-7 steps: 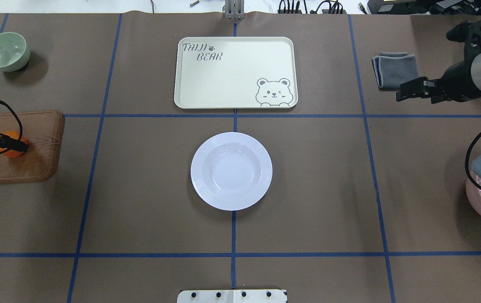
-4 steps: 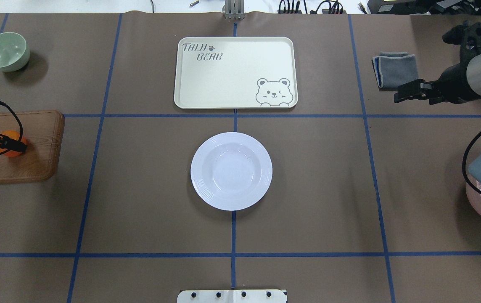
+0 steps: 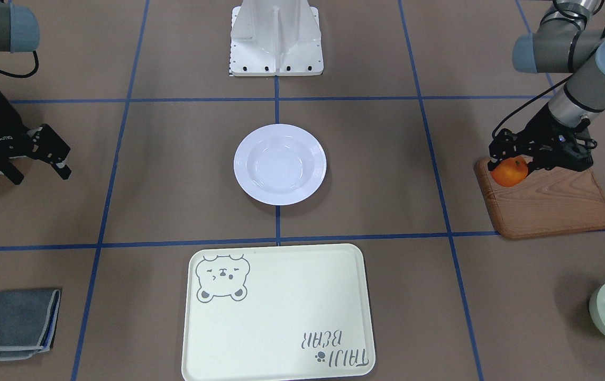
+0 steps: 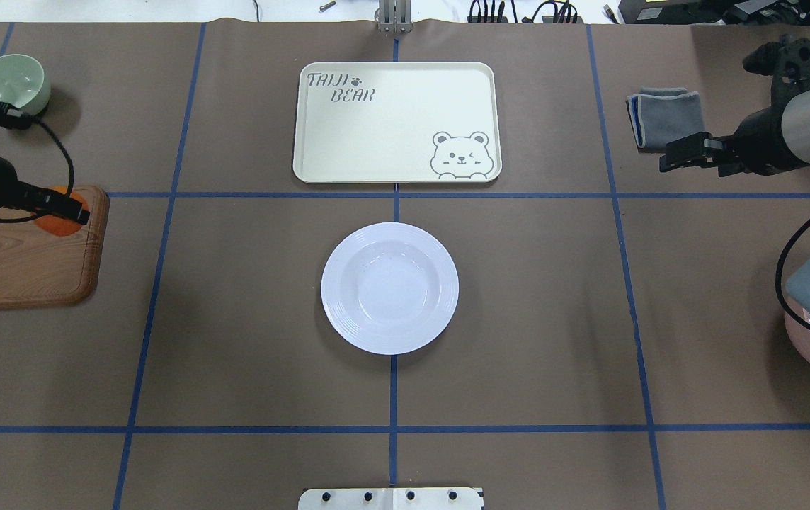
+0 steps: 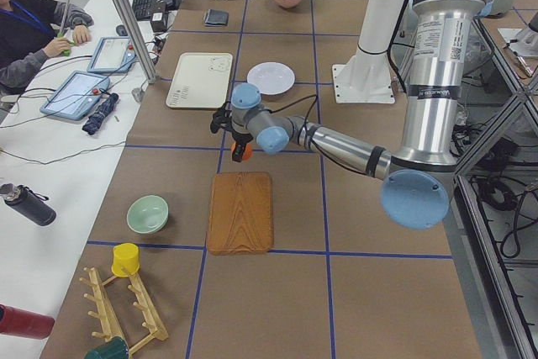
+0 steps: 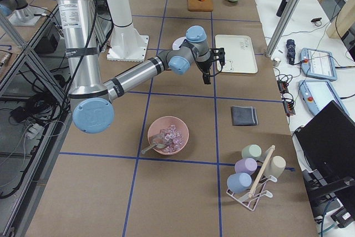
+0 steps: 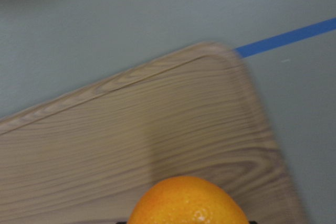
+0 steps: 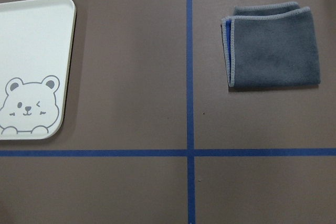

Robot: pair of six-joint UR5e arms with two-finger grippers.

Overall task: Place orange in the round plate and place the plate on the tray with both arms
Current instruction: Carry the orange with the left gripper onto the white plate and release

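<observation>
**Left:** the left gripper [image 3: 514, 160], jaws clamped on the small bright-orange orange [image 3: 509, 172], is carrying it from the middle of the brown wooden board [image 4: 23, 262] toward the board's inner edge. The fruit is apparently riding clear of the wood, so the transfer is beginning.

**Centre:** the glossy white round plate [image 4: 348, 312] is lying empty, apart from the pale cream bear-printed tray [image 4: 391, 134].

**Right:** the right gripper [image 3: 40, 173], jaws parted and holding nothing, is edging inward.

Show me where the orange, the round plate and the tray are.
orange [image 3: 509, 173]: front-facing view, middle of its visible peel.
round plate [image 4: 390, 287]: overhead view, bare centre of its well.
tray [image 4: 398, 120]: overhead view, bare middle of its surface.
</observation>
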